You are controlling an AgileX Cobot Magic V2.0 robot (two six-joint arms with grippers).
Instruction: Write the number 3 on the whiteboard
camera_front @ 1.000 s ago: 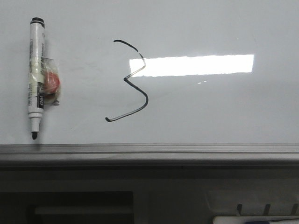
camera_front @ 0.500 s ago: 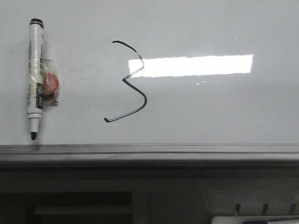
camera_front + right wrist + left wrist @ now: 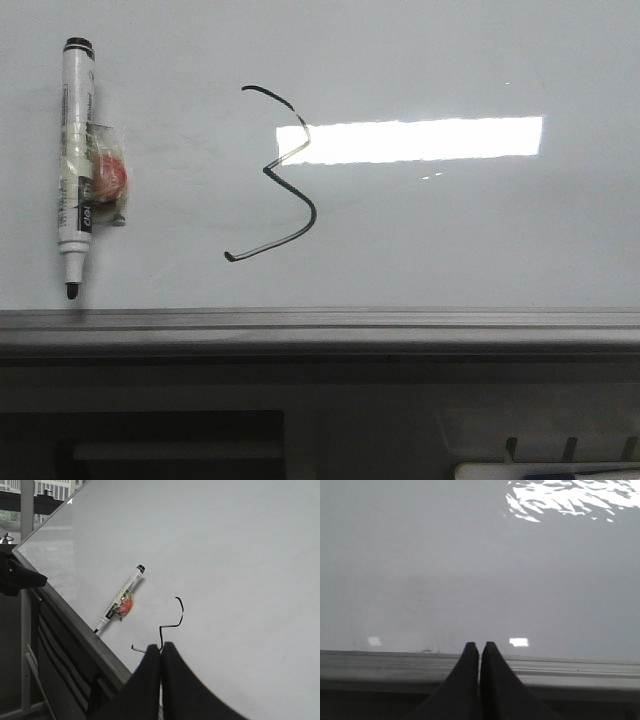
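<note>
One finished figure stands on the whiteboard (image 3: 450,230): the number 3 (image 3: 275,172), a thin angular black line, sits left of centre and a little way in from the grey ledge (image 3: 320,325) that runs along the board's near edge. Its long axis runs from the far side of the board toward that ledge, and its upper bend touches the end of the bright rectangular light reflection (image 3: 415,138). By the look of it the writing itself is done.

The marker pen (image 3: 77,165) lies flat near the board's left edge, parallel to the 3, uncapped tip pointing at the ledge, with a red lump taped to its barrel. It is well apart from the figure and nothing holds it.

Both arms are off the board. The left end effector (image 3: 479,652) has its two fingers pressed together, gripping nothing, and looks across the ledge at bare board. The right end effector (image 3: 161,655) is likewise closed and empty; the 3 lies just beyond its fingertips, with the pen further off. I judge that the right arm is the nearer one to the figure, should any stroke want touching up
</note>
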